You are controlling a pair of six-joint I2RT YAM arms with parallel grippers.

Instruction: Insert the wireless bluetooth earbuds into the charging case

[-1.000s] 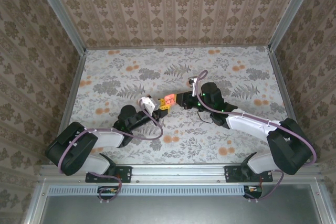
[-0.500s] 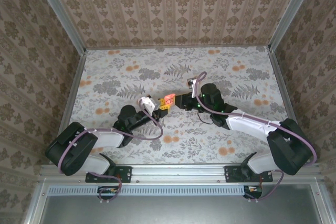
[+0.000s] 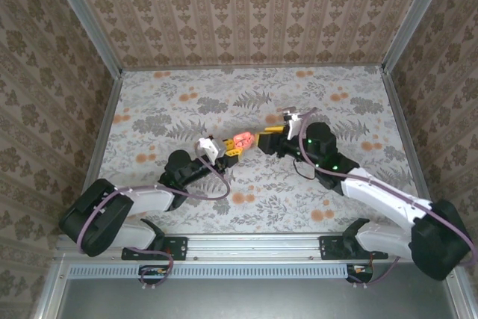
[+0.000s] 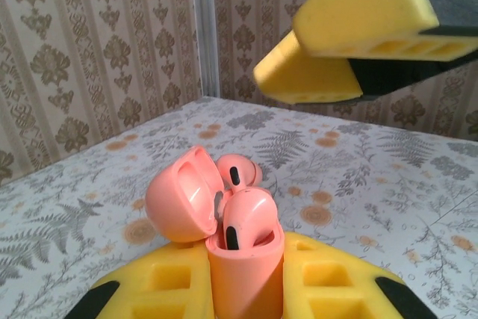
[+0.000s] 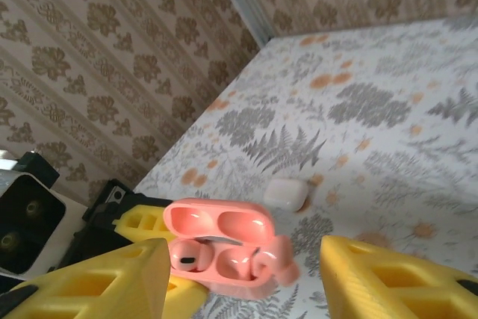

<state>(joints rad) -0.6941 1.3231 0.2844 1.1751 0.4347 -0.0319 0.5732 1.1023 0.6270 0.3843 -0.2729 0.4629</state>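
Left gripper: clamps the pink charging case by its base, lid hinged open.
Right gripper: stands just beside the case, jaws spread wide, nothing between them.
Earbuds: sit at the case's open top, one upright in the front well, the other behind it; depth of seating unclear.
Table: lies under the case, printed with grey ferns and orange blossoms.
Small white case: rests on the print beyond the charging case, apart from it.
Walls: enclose three sides, papered in brown damask stripes, with metal corner posts.
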